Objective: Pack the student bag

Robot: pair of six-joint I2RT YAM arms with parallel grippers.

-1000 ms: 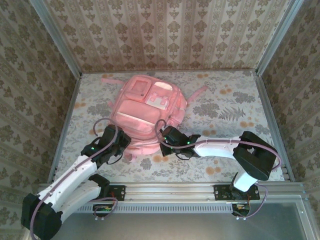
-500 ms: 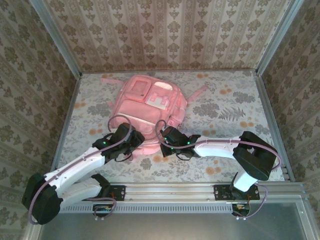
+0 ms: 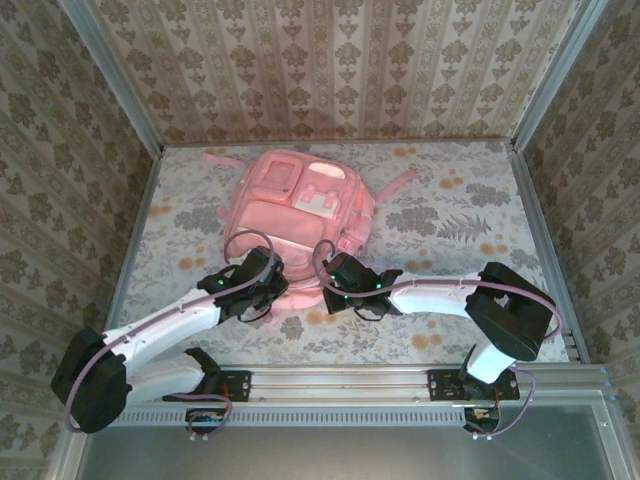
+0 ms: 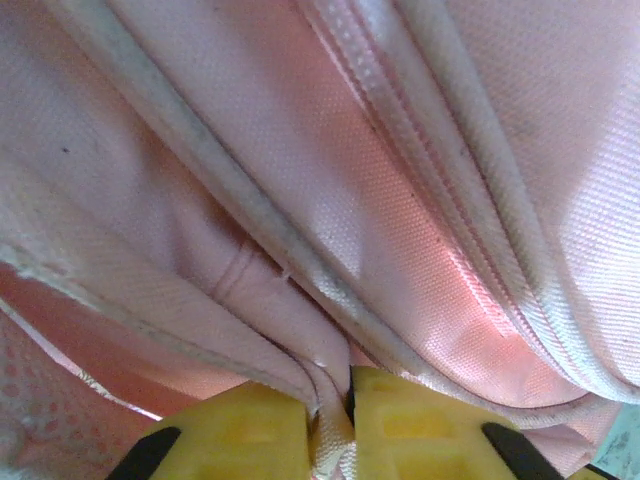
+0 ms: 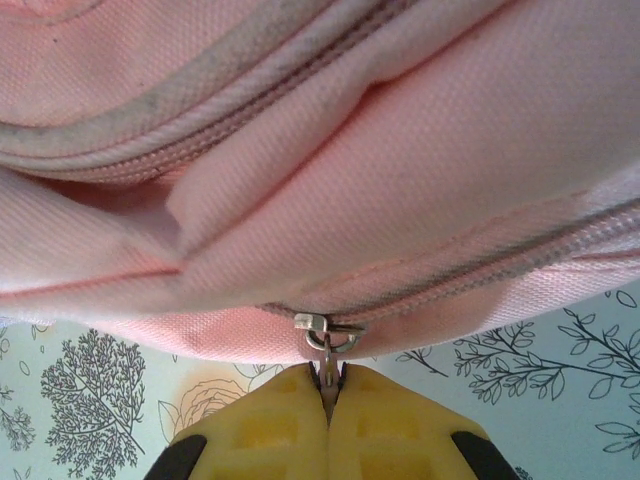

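The pink student bag (image 3: 300,215) lies flat in the middle of the table, front pockets up. At its near left edge my left gripper (image 3: 272,283) is shut on a fold of the bag's pink fabric (image 4: 335,425), which is pinched between the yellow fingers (image 4: 250,430). At the near edge my right gripper (image 3: 333,278) is shut on the metal zip pull (image 5: 326,350) of a zipper (image 5: 480,265) running along the bag's lower seam. The pull's tab disappears between the yellow fingers (image 5: 270,425).
The floral tablecloth (image 3: 450,220) shows on both sides of the bag. A pale strap (image 3: 395,185) trails off to the bag's right and another (image 3: 215,160) to its far left. Metal rails (image 3: 530,220) and patterned walls close in the table.
My left arm has moved a little to the right along the bag's near edge and closed on its fabric. The right gripper has held still on the zip pull.
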